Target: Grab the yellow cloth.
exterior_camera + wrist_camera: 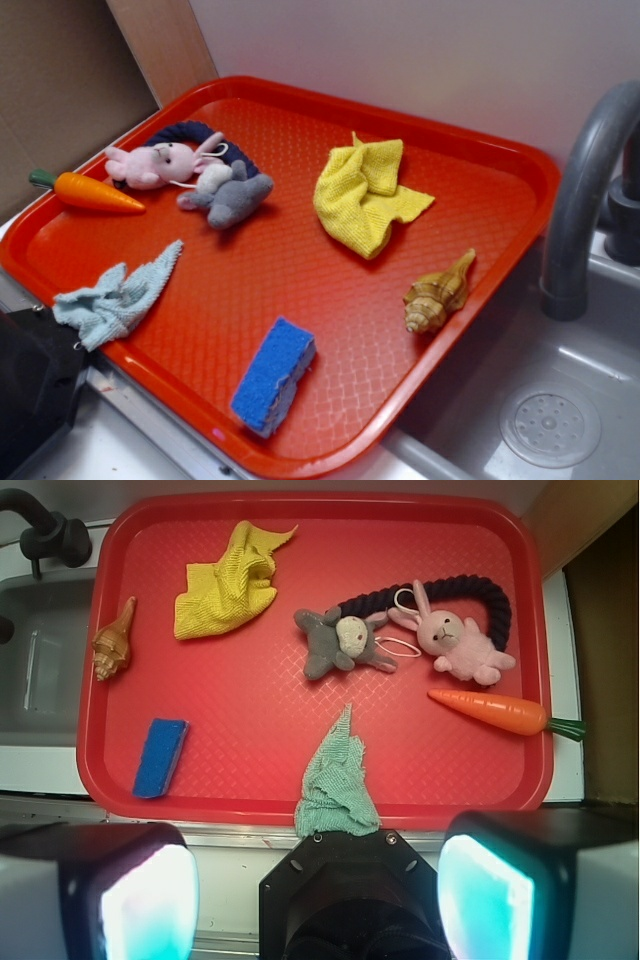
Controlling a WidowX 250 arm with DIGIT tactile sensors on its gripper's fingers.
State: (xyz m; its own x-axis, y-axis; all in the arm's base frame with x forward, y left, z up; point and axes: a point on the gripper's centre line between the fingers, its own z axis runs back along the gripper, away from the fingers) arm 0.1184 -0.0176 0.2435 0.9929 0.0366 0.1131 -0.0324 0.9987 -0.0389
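The yellow cloth (365,195) lies crumpled on the far right part of the red tray (300,270). In the wrist view the yellow cloth (228,580) is at the upper left of the tray (250,710). My gripper (315,900) hangs high above the tray's near part, well away from the cloth. Its two fingers (140,900) stand wide apart with nothing between them. In the exterior view only a black part of the arm (30,390) shows at the bottom left.
On the tray lie a pale blue-green rag (338,780), a blue sponge (160,757), a seashell (113,642), a grey plush (338,642), a pink bunny (455,638) on a dark rope, and a toy carrot (495,712). A grey faucet (590,190) and sink (550,420) stand beside the tray.
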